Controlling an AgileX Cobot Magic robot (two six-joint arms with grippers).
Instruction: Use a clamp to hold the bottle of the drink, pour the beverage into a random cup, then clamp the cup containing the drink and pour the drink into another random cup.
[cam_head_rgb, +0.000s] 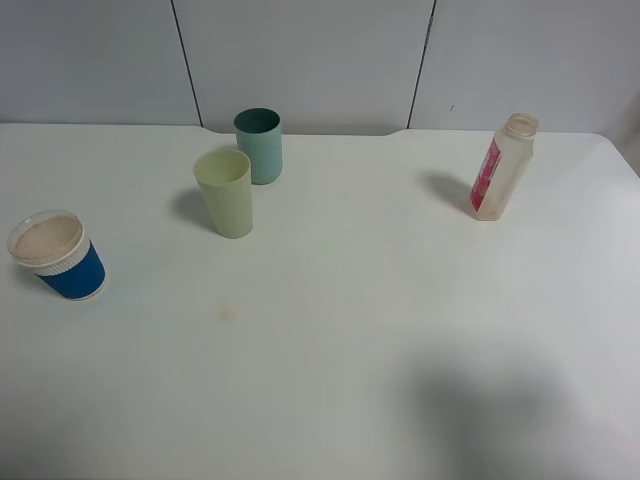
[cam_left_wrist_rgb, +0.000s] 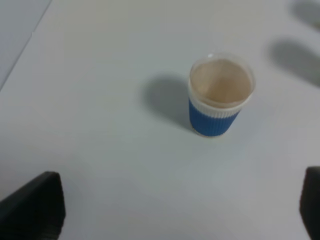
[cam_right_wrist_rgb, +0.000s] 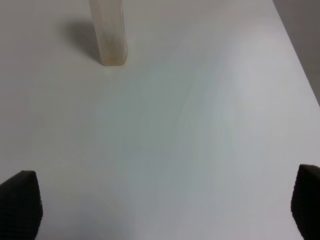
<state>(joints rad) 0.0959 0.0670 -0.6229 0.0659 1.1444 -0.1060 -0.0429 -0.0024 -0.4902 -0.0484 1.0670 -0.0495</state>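
Bottle (cam_head_rgb: 503, 166) stands upright on the white tabletop (cam_head_rgb: 330, 330) at about 2 o'clock in the high view. Cap off, neck open, red label down one side, pale contents hard to judge. Nothing touching it.

Three cups on the other side:
- teal cup (cam_head_rgb: 259, 145) at roughly 11 o'clock, upright.
- pale yellow-green cup (cam_head_rgb: 225, 192) just in front of the teal one, very close; can't tell if they touch.
- blue sleeved cup (cam_head_rgb: 57, 256) at 9 o'clock, near the picture's left edge, well apart from the other two. White rim with a clear lid or film over the mouth, pale inside. Can't tell if there's liquid.

Neither arm shows in the high view, only a soft shadow on the tabletop around 5 o'clock.

Left pincer (cam_left_wrist_rgb: 180, 210): released, wide. Both dark fingertips (cam_left_wrist_rgb: 35, 207) sit at the frame corners with bare tabletop between them. Blue sleeved cup is ahead of it, slightly off the gap's centre line, clear of both fingers.

Right pincer (cam_right_wrist_rgb: 162, 207): also released, fingertips (cam_right_wrist_rgb: 20, 202) spread to the frame corners, nothing between them. Bottle base is ahead and off toward one finger's side, well apart from the pincer. Only the lower body shows in that view; the label isn't visible there.
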